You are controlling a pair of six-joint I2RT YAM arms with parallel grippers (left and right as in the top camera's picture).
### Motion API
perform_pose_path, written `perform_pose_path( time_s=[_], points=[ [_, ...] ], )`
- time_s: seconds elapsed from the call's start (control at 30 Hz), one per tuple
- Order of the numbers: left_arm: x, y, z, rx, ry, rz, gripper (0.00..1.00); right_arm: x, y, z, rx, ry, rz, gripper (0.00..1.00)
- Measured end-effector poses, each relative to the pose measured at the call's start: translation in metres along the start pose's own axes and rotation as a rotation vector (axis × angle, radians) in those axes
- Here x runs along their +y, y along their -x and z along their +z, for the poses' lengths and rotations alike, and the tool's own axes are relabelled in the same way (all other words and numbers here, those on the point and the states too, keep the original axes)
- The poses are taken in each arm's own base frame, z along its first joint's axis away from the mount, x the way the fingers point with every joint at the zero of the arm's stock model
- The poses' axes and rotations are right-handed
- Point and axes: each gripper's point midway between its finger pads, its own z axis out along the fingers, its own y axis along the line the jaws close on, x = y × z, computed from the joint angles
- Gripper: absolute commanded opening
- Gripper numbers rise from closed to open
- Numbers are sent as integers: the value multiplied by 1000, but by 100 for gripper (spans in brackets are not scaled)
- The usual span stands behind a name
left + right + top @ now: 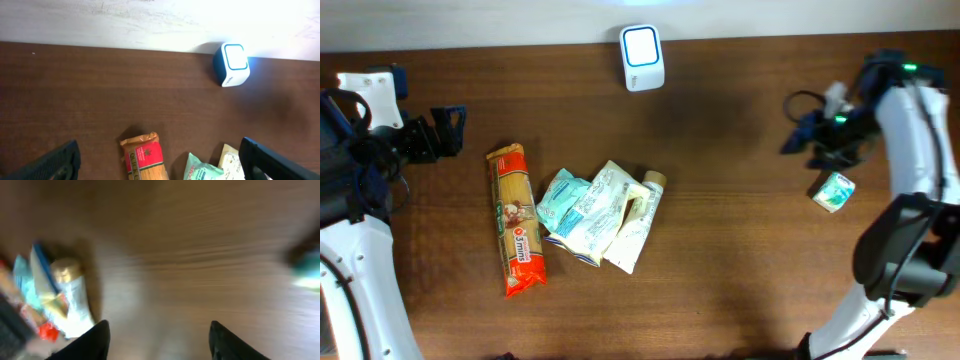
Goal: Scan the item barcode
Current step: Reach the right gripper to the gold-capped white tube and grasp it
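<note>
far edge of the table (740,60) runs along the top of the overhead view, pale surface beyond it, and the white scanner (642,57) sits just inside that edge, near the middle. left of centre is the crowd: a long orange pasta packet (517,220) lying lengthways, and just beside it a heap of pale packets (582,210) with a gold-capped tube (642,218) touching its right side. from that tube across to the right arm it's a broad run of bare wood, and the strip between scanner and heap is open too, so there's plenty of room mid-table. now the task's thing: a small teal-and-white packet (834,190) lies flat on the wood far right, well apart from the heap, close under the right arm, nothing gripping it. right gripper (159,330) sits just above that packet in the overhead view. its wrist picture is badly smeared, yet the two dark fingers (92,342) plainly stand apart with only tabletop between them, holding nothing, and a teal blur at the right border may be that packet, though it is too soft to be sure. over to the left gripper (453,132), at the table's left side near the pasta's top end: fingers (60,162) spread wide at the frame's bottom corners, nothing held and nothing touched, with the scanner ahead of them by the far edge.
</note>
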Motion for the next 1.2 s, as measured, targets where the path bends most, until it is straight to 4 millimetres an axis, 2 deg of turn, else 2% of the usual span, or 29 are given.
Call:
perform_pose_path(
  time_s=[0.03, 0.07, 0.1, 0.13, 0.17, 0.23, 0.33, 0.4, 0.47, 0.53, 0.7, 0.77, 0.8, 0.83, 0.87, 0.9, 0.93, 1.03, 1.1, 1.13, 1.2],
  points=[
    [0, 0, 0, 0, 0, 0, 99, 29, -8, 17, 30, 20, -82, 63],
    [0, 0, 0, -1, 1, 1, 99, 62, -21, 44, 64, 36, -177, 58],
    [0, 0, 0, 0, 0, 0, 99, 78, -30, 63, 88, 42, -207, 51],
    [0, 0, 0, 0, 0, 0, 99, 98, -42, 88, 105, 58, -242, 51],
    [0, 0, 0, -1, 0, 0, 99, 111, -61, 111, 148, 60, -248, 50],
    [0, 0, 0, -1, 0, 1, 99, 124, -82, 143, 174, 62, -225, 50],
    [0, 0, 0, 1, 0, 0, 99, 142, -109, 173, 199, 61, -210, 47],
    [0, 0, 0, -1, 0, 0, 99, 162, -118, 181, 188, 77, -236, 44],
    [0, 0, 0, 0, 0, 0, 99, 172, -132, 190, 186, 43, -232, 43],
    [0, 0, 0, 0, 0, 0, 99, 172, -136, 194, 168, -2, -211, 43],
    [0, 0, 0, 0, 0, 0, 99, 163, -127, 199, 109, -56, -162, 44],
    [0, 0, 0, -1, 0, 0, 99, 159, -125, 204, 94, -58, -144, 41],
    [0, 0, 0, 0, 0, 0, 99, 157, -126, 205, 95, -62, -131, 36],
    [0, 0, 0, 0, 0, 0, 99, 158, -126, 206, 93, -60, -128, 22],
    [0, 0, 0, 0, 0, 0, 99, 158, -125, 206, 90, -58, -127, 11],
    [0, 0, 0, 0, 0, 0, 99, 159, -124, 206, 86, -56, -126, 4],
    [0, 0, 0, 0, 0, 0, 99, 162, -124, 205, 85, -44, -126, 4],
    [0, 0, 0, 0, 0, 0, 99, 166, -124, 203, 88, -29, -156, 4],
    [0, 0, 0, 0, 0, 0, 99, 159, -130, 196, 127, -62, -226, 4],
    [0, 0, 0, 1, 0, 0, 99, 149, -135, 189, 165, -113, -260, 4],
    [0, 0, 0, 0, 0, 0, 99, 128, -131, 157, 209, -258, -363, 4]
  ],
)
